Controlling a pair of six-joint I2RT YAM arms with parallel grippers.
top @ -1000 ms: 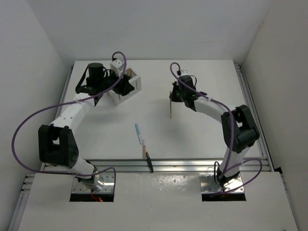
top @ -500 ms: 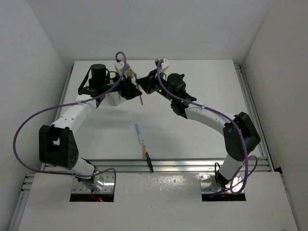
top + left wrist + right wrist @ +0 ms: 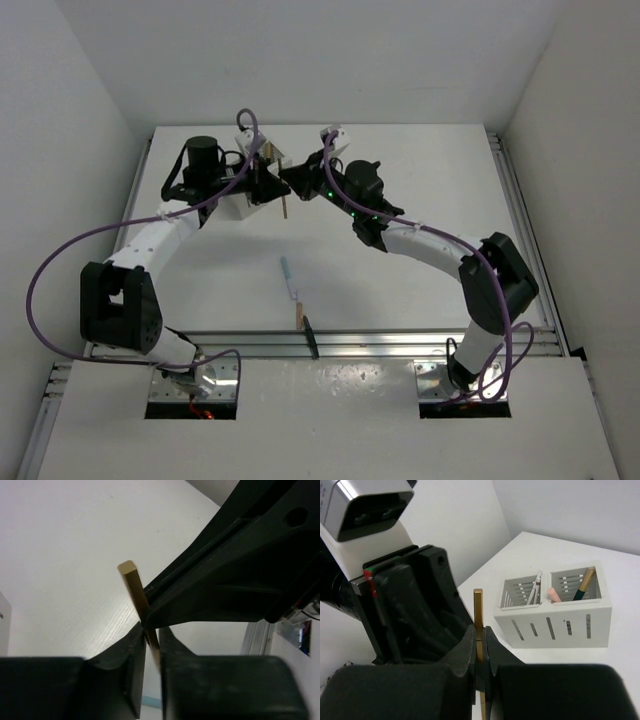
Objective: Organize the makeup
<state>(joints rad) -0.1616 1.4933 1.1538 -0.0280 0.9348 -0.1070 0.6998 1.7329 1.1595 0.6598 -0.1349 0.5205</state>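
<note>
Two end effectors meet on one tan stick (image 3: 478,614) beside the white box (image 3: 552,622), at the far left of the table (image 3: 420,150).

The right end effector (image 3: 479,641) is clenched on the tan stick, which stands upright between its fingertips with its top end poking above them. The left end effector (image 3: 151,641) has a finger close on either side of the same stick, but I cannot tell whether they press it. In the box, the left compartment holds a white stick (image 3: 535,587); the right one holds a pink stick (image 3: 552,595) and a leaning dark stick (image 3: 583,584). Nearer the arm bases, well apart from the box, a pale blue stick (image 3: 288,274), a peach stick (image 3: 298,316) and a black stick (image 3: 311,338) lie almost end to end.
</note>
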